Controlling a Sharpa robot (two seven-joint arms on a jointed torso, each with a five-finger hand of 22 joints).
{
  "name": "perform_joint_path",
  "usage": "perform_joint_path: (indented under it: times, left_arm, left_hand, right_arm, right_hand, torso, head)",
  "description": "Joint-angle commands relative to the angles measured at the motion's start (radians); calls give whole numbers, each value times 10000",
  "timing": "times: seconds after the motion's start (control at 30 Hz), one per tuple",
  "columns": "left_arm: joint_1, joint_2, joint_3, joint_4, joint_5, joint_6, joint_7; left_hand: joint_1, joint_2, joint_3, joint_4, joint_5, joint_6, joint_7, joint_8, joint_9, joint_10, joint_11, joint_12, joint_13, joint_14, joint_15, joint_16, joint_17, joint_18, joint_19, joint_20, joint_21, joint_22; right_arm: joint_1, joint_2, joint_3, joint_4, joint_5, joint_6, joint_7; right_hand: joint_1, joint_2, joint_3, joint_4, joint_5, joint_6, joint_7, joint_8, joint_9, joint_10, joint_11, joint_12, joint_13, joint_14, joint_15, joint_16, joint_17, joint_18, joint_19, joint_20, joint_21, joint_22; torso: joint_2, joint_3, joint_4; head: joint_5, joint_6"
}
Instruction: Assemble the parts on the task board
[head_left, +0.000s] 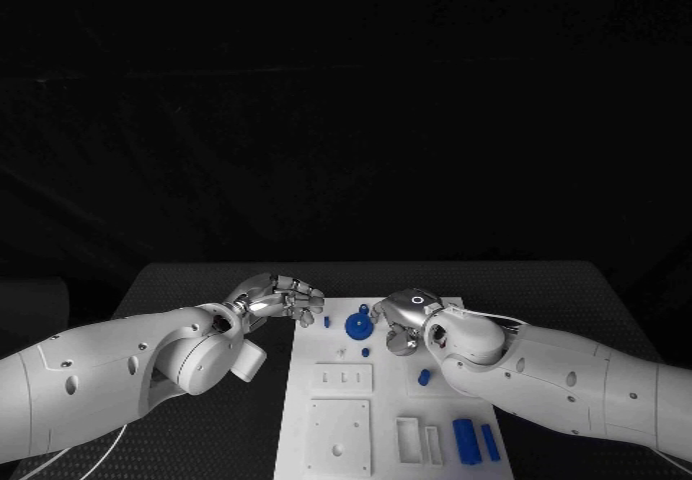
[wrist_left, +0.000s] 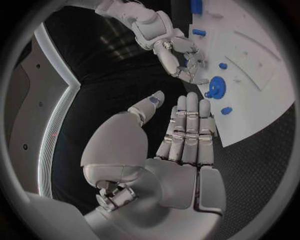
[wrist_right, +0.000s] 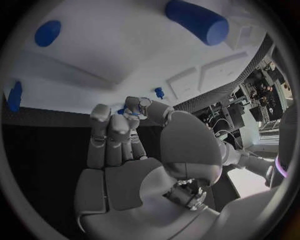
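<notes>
white task board (head_left: 335, 420), blue parts (head_left: 358, 327) scattered on it

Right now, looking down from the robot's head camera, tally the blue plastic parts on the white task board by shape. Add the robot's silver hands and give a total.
Round blue toothed wheel: 1
Small stubby blue pieces: 4
Long blue bars: 2
Silver hands, left hand and right hand: 2
Total: 9

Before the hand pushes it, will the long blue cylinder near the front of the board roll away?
Probably, if pushed sideways: the blue cylinder looks round and lies flat on the task board. It looks rigid, probably light plastic.
</notes>
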Motion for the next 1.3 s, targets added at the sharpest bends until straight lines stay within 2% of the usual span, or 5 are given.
perform_joint_path:
  times: [0.03, 0.3, 0.8, 1.2, 1.3]
  left_arm:
    - [9, -5, 8, -22, -46, 31, 82]
    - [8, -5, 7, -129, -46, 40, 142]
    - [3, 55, 4, -374, -46, 104, 219]
    - [-4, 115, 3, -440, -46, 174, 246]
    - [-5, 119, 2, -442, -46, 179, 247]
  left_hand:
    - [-105, -14, 68, -18, 53, -22, 38, -53, 14, -30, 37, -63, 13, -87, 7, -56, 11, 173, -64, 7, 67, 205]
    - [-89, -27, 75, -37, 54, -17, 35, -51, 18, -28, 35, -66, 16, -88, 7, -60, 17, 176, -70, 6, 69, 205]
    - [-64, -43, 86, -78, 45, 12, 24, -35, 33, -9, 29, -63, 27, -90, 8, -70, 30, 175, -81, 9, 74, 206]
    - [-60, -41, 89, -88, 43, 15, 23, -35, 36, -7, 28, -65, 30, -91, 10, -74, 35, 175, -84, 10, 76, 205]
    - [-58, -40, 90, -91, 42, 13, 23, -36, 36, -8, 28, -66, 30, -92, 10, -75, 35, 175, -85, 10, 76, 205]
  right_arm:
    - [9, -257, 51, 253, 292, -995, 331]
    - [403, -1109, 460, 784, 2379, -1413, 1651]
    - [744, -2548, 521, -192, 5063, 179, 3912]
    - [376, -2143, 515, -1683, 5004, -1, 4144]
    - [267, -1952, 516, -1987, 4998, -13, 4200]
  right_hand:
    - [-64, -60, -6, -29, -37, 133, 229, 15, -2, 5, 93, 20, 14, -3, 91, -59, 22, 154, 46, -26, 73, 136]
    - [-446, -921, -1264, 634, -1264, 182, 464, 78, 27, 45, 305, 25, 10, 47, 280, -95, 81, 154, 147, -85, 73, 93]
    - [-879, -650, -3958, 332, -2652, 280, 716, 67, 19, -319, 550, 29, 54, -165, 508, -217, 230, 154, -345, -132, -29, 157]
    - [-365, -563, -4079, 169, -2713, 215, 684, -4, -18, -388, 520, 38, 52, -196, 479, -269, 269, 154, -420, -137, -43, 154]
    - [-307, -569, -4080, 167, -2712, 180, 683, -28, -30, -396, 519, 35, 49, -199, 477, -278, 273, 154, -427, -132, -45, 152]
  torso:
    - [2, 0, -14]
    - [-15, 16, -35]
    - [-114, 90, -300]
    - [-127, 223, -374]
    - [-119, 207, -352]
  head:
    - [5, 8]
    - [-54, 79]
    - [-291, 220]
    - [-399, 248]
    - [-414, 228]
